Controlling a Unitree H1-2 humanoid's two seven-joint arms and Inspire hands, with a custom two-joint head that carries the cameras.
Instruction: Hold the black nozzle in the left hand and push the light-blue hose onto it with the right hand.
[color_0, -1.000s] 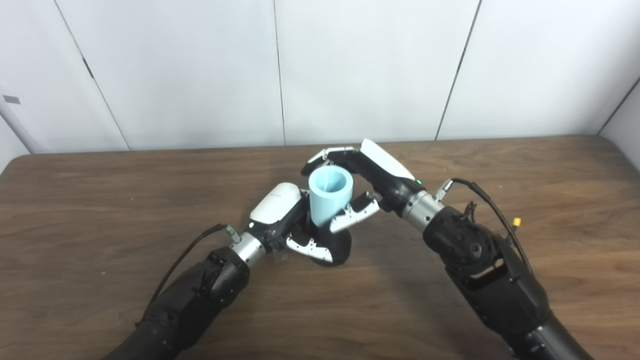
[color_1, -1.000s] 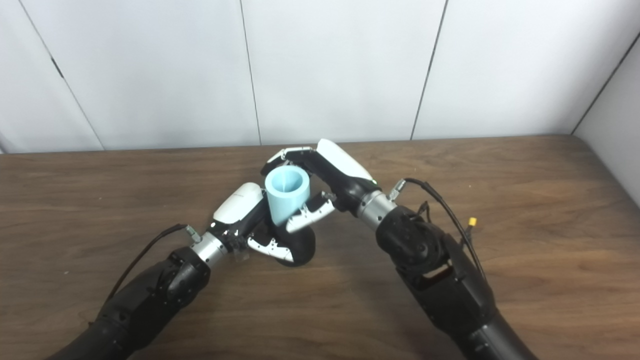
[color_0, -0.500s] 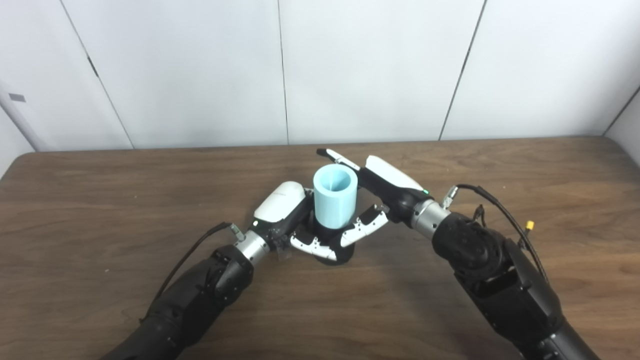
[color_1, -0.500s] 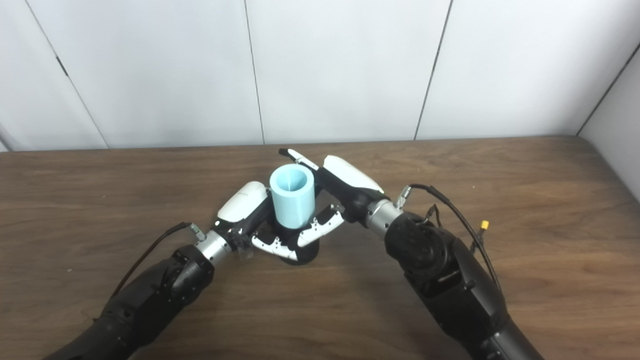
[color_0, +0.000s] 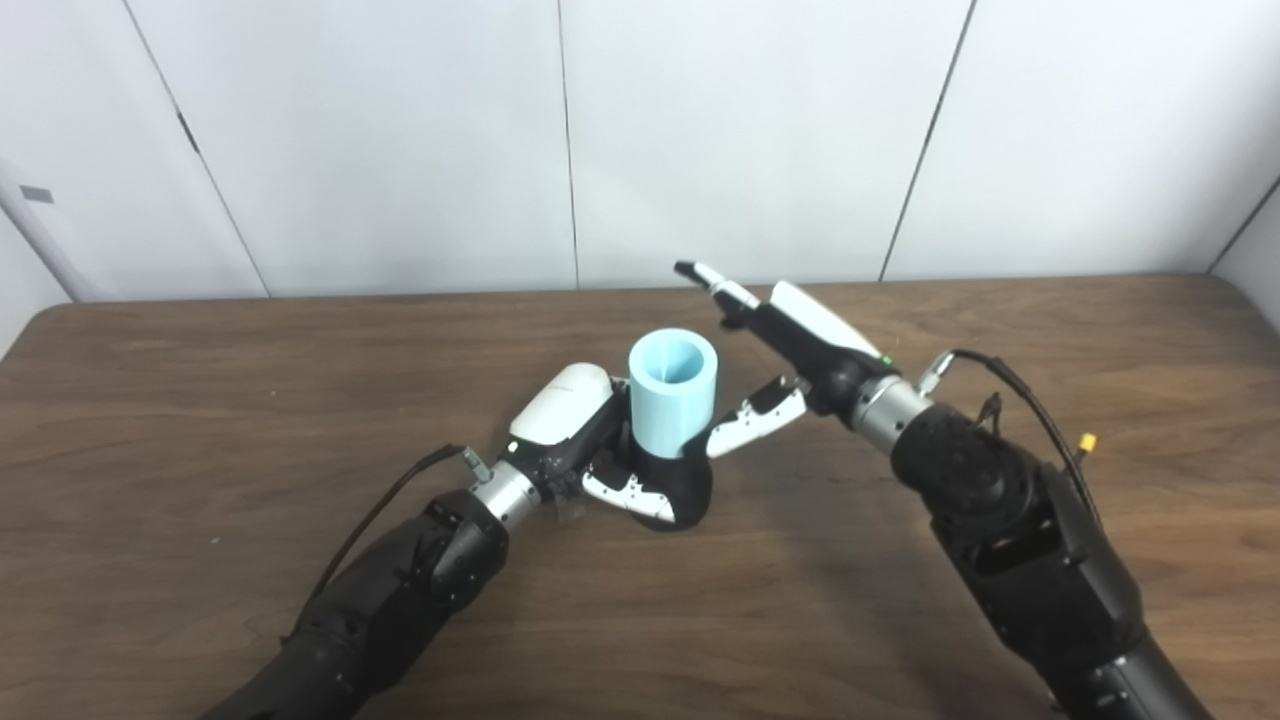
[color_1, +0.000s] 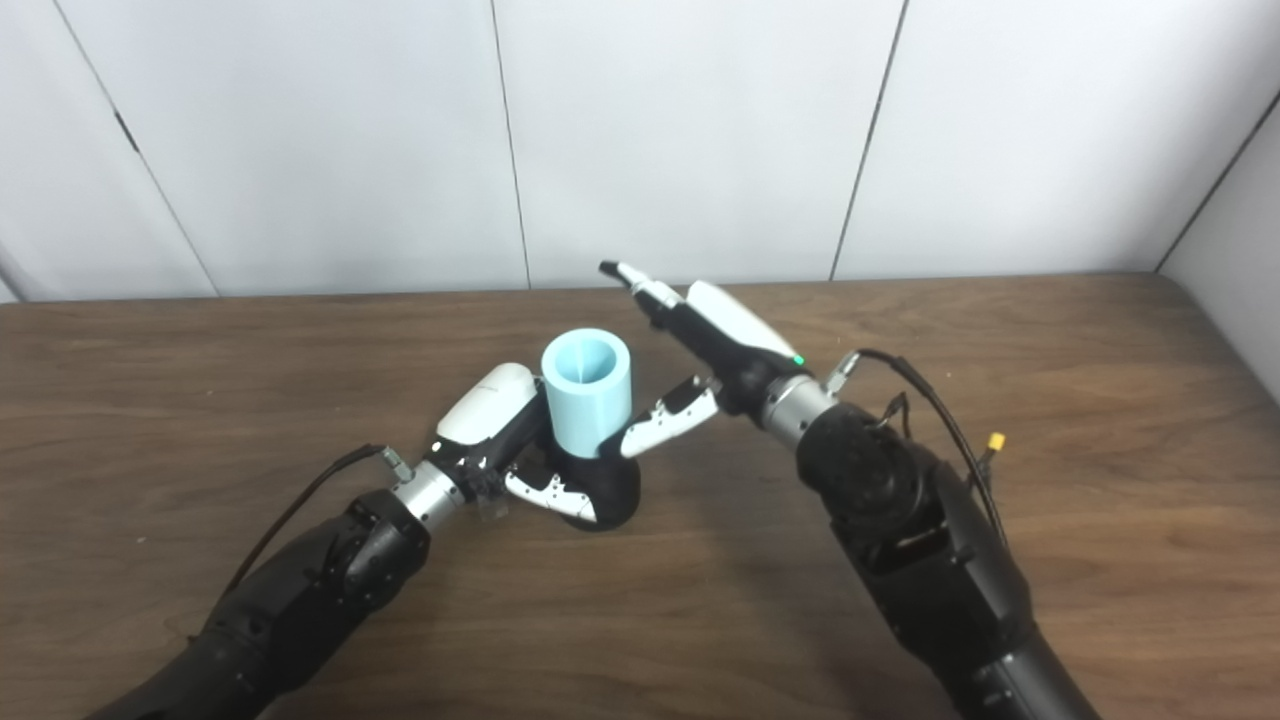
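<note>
Wooden table (color_0: 200, 380), left hand (color_0: 575, 440) gripping black nozzle (color_0: 685, 490), light-blue hose (color_0: 672, 390) seated upright, right hand (color_0: 790, 355) spread beside it.

Work surface: dark brown wood-grain table (color_0: 200, 400), rounded corners at far edge. Behind it: white panel wall (color_0: 400, 130) w/ thin dark seams; small grey tag (color_0: 36, 194) on wall, far left.
</note>
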